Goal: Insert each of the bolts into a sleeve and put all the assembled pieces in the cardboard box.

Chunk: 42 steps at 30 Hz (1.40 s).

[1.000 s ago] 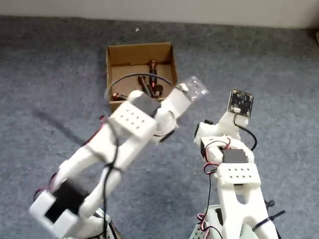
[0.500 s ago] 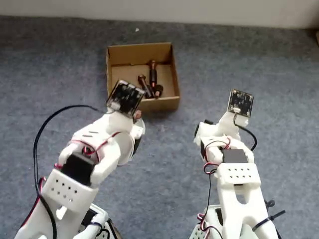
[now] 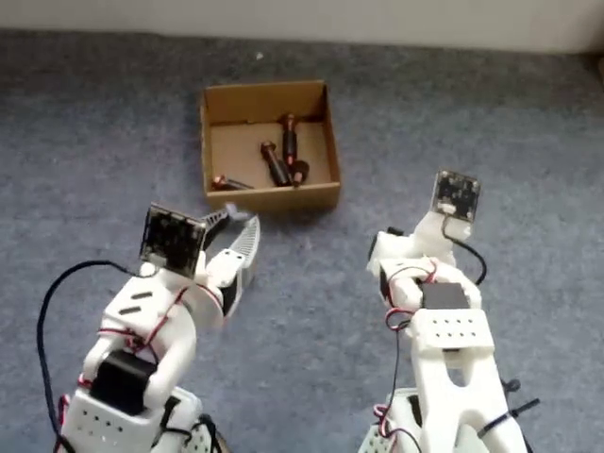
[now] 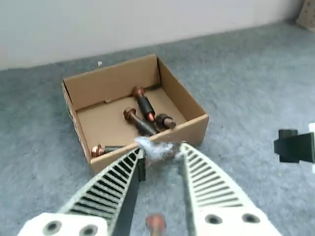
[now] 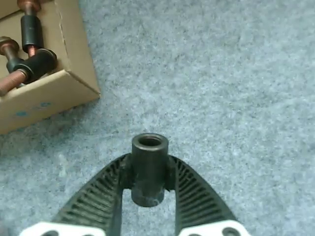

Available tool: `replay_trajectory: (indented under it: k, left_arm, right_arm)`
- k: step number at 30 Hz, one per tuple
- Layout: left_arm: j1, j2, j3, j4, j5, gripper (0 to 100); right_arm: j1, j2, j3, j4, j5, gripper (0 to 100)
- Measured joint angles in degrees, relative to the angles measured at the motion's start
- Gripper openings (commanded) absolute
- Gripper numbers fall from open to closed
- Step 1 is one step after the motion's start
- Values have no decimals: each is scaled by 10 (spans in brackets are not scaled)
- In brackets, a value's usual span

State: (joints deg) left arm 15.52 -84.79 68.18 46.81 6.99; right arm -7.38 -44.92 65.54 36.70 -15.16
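Brown cardboard box [image 3: 274, 197], copper-coloured bolts [image 4: 138, 92] in black boxed sleeves [image 4: 145, 105], flecked blue-grey carpet [image 3: 491, 123], white arms [image 3: 451, 377], right gripper [image 5: 149, 164] with ribbed black fingers around a black sleeve [image 5: 149, 172], left gripper [image 4: 161, 152] ribbed, one finger black, one white.

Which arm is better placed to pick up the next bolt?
Left, probably. The left gripper is open in front of the cardboard box, free to grasp. The right gripper is shut on a sleeve, so it is occupied.
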Motion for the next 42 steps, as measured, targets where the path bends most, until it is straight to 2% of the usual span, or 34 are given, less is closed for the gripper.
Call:
replay_trajectory:
  k: [8, 11, 15, 20, 25, 30, 39, 42]
  left_arm:
    - [-38, -35, 0, 19, 1, 184]
    - [-50, -15, 0, 42, -31, 171]
    - [-55, 90, -4, 80, -76, 171]
    - [-67, 262, -88, 135, -107, 171]
    - [-65, 440, -185, 194, -113, 168]
    - [-65, 592, -236, 203, -113, 168]
    - [-65, 667, -250, 203, -113, 168]
    - [-45, 688, -242, 203, -112, 168]
  right_arm:
    - [0, 0, 0, 0, 0, 7]
    - [0, 0, 0, -1, 0, 8]
    - [0, 0, 0, -2, 0, 8]
    - [0, 0, 0, -2, 0, 8]
    - [0, 0, 0, -2, 0, 8]
    - [0, 0, 0, -2, 0, 8]
    - [-5, 0, 0, -2, 0, 9]
    - [-6, 0, 0, -2, 0, 9]
